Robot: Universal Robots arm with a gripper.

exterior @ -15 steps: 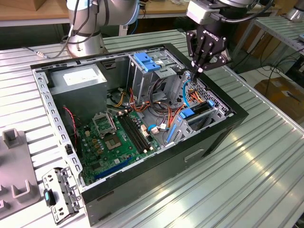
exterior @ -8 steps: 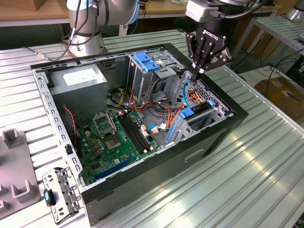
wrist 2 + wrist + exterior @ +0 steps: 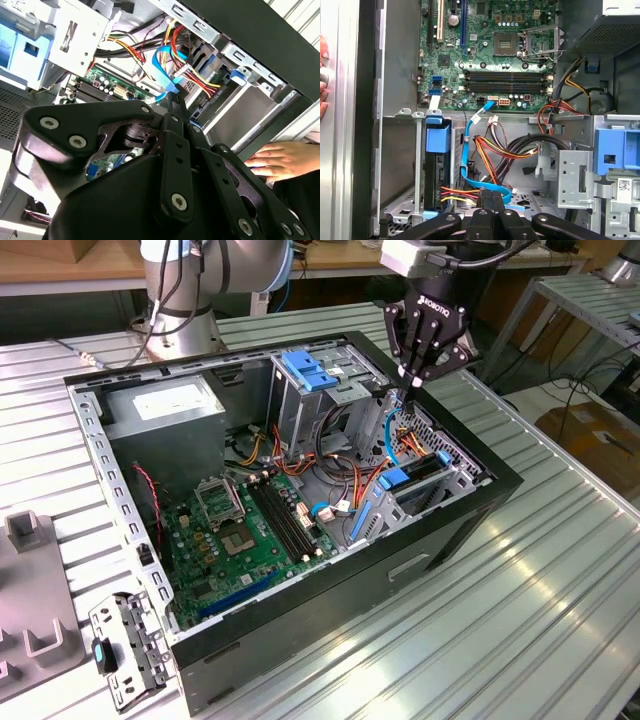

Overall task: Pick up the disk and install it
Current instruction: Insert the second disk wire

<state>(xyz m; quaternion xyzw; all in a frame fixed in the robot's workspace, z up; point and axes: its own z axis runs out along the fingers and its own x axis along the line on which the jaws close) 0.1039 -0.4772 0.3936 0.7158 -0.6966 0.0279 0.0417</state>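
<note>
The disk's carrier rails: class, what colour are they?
Bright blue, clearest on the disk in the first wrist view.

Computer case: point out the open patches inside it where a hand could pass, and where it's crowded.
Free: the bare case floor between the case wall and the disk standing in its bay. Roomy too: the motherboard between the power supply and the case's open edge. Crowded: the cables beside the disk, where the tool hangs, shut.

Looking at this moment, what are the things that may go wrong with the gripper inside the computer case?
The gripper hangs among loose wires, close to the blue flat cable and the red-yellow power wires; it may snag or pull them. A person's hand rests beside the case, near the arm, so contact is possible.
</note>
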